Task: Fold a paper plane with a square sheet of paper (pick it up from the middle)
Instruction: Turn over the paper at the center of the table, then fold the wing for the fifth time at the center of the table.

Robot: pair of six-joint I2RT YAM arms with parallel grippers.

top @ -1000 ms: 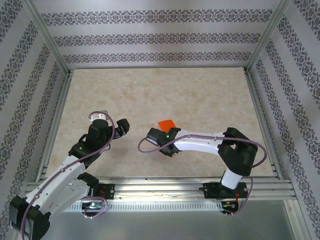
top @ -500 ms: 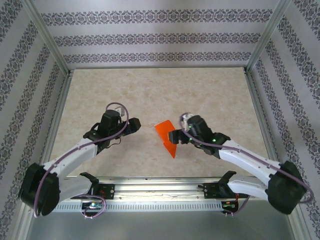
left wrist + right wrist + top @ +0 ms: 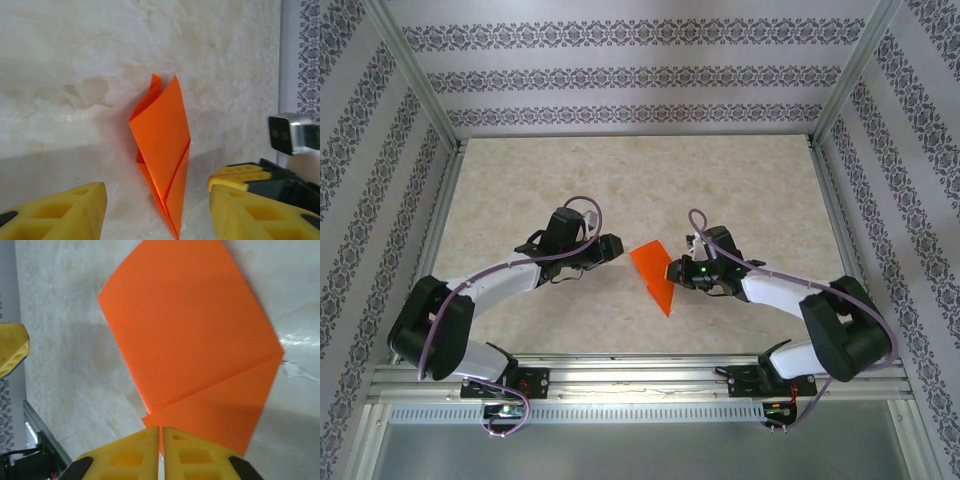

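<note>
The square sheet of paper is folded into a narrow orange paper plane [image 3: 655, 270] near the middle of the table, its tip pointing toward the near edge. In the left wrist view the paper plane [image 3: 162, 150] shows layered folds that lift a little at the far end. My right gripper [image 3: 673, 271] is at its right edge. Its yellow fingers [image 3: 132, 455] are shut above the edge of the paper plane [image 3: 195, 340]. My left gripper [image 3: 612, 250] is just left of the paper, open, apart from it. Its fingers [image 3: 75, 210] are away from the plane's tip.
The beige marbled table [image 3: 620, 170] has free room behind and to both sides of the paper. Aluminium rails [image 3: 640, 365] run along the near edge and the sides, with patterned walls beyond. A right-gripper finger [image 3: 240, 175] lies close beside my left gripper.
Both grippers have come in to flank the paper. The right arm swung back to the paper's right side and shut above its edge. The left gripper moved right and narrowed.
</note>
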